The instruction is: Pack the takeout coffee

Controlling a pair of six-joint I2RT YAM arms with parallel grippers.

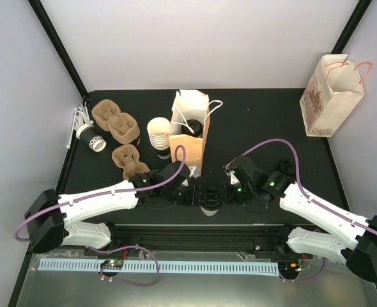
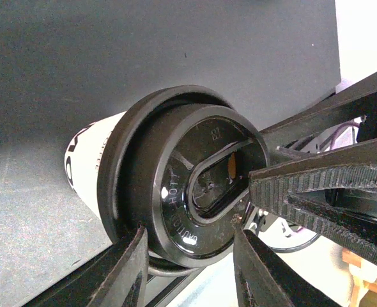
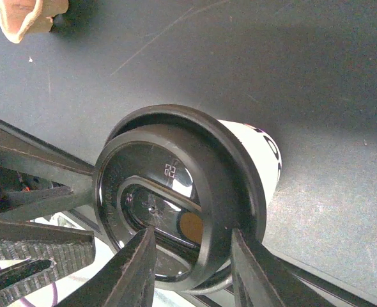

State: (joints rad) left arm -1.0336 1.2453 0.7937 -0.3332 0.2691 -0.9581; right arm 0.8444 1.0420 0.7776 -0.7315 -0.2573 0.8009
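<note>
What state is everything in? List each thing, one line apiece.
Near cup: lidded.
Left gripper: fingers at the near cup, grip unclear.
Right gripper: likewise.
Brown bag: upright, open, bagged cup inside.
Cup stack: nested, unlidded.
Fallen cup: on its side.
Pulp carriers: empty.
White bag: upright, open.

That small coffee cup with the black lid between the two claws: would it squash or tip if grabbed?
The cup looks like thin paper, so a hard squeeze would probably dent it. Its shiny lid is likely slippery. It narrows toward the base, so a high push might tip it.
</note>
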